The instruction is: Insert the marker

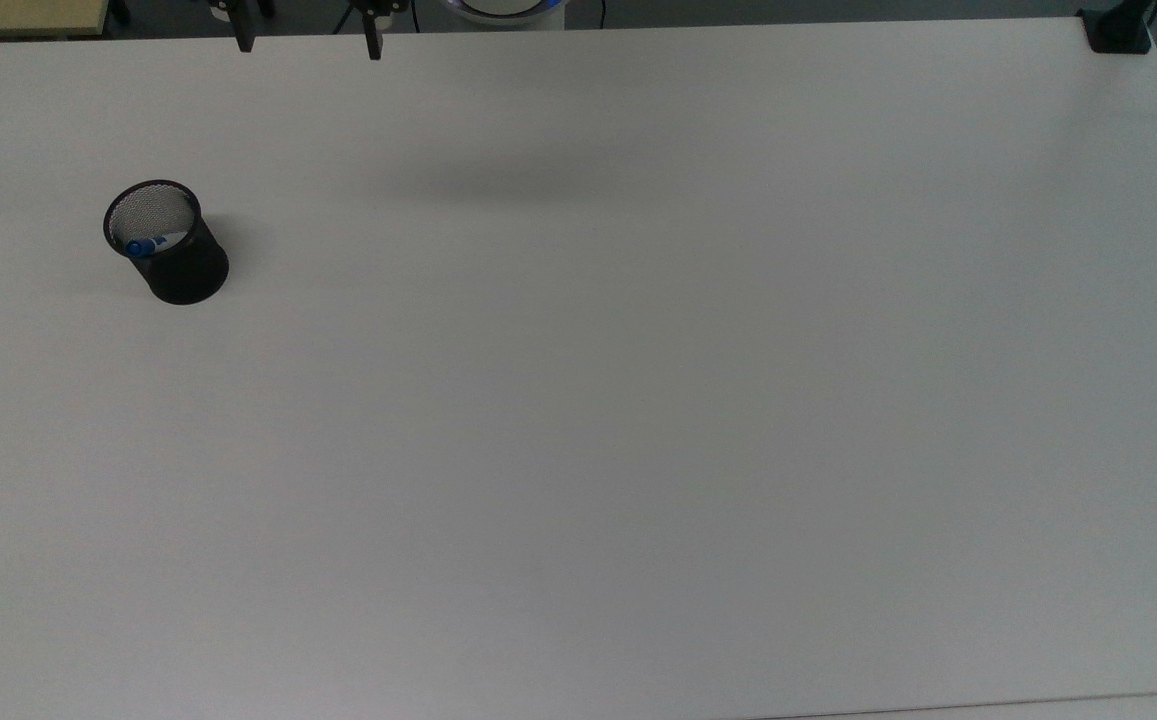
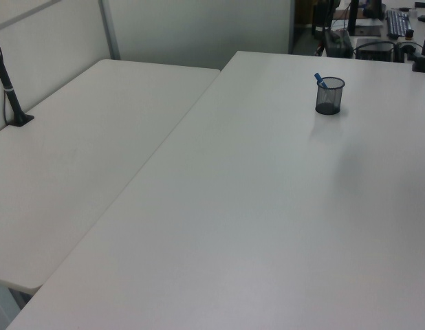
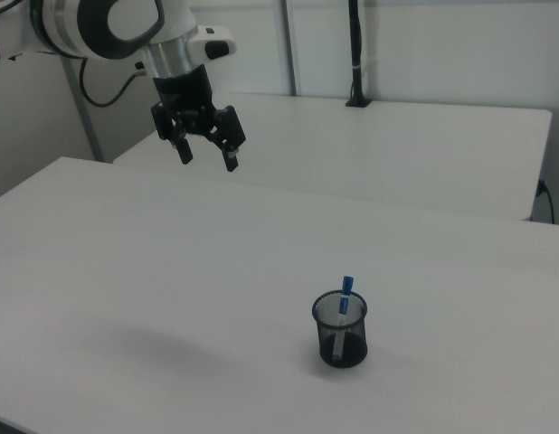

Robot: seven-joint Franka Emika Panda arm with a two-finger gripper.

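Already the marker [image 3: 346, 298] stands inside the black mesh cup [image 3: 339, 329], and that is where we start. In the right view it leans against the cup's rim, its blue end poking just above the edge and the white barrel running down inside the mesh. In the top view we see the marker [image 1: 146, 245] resting against the wall of the mesh cup [image 1: 166, 243] on the top view's left, and in the left view its blue tip [image 2: 320, 80] juts out of the cup [image 2: 329, 95] toward the left view's left. The cup sits upright on the white table [image 3: 171, 271], with bare tabletop all around it.

Moving outward, our gripper [image 3: 207, 150] hangs high above the table in the right view, well apart from the cup and off toward the right view's upper left. Its two fingers are spread wide with nothing between them. In the top view the dark fingertips [image 1: 373, 45] show at the far edge of the table, again far from the cup.

We judge the insertion itself to be done: the marker is in the cup and we have let go. What remains, as we see it, is only the retreat. Any next move calls for little more than keeping clear of the cup, so that nothing knocks it or tips the leaning marker out.
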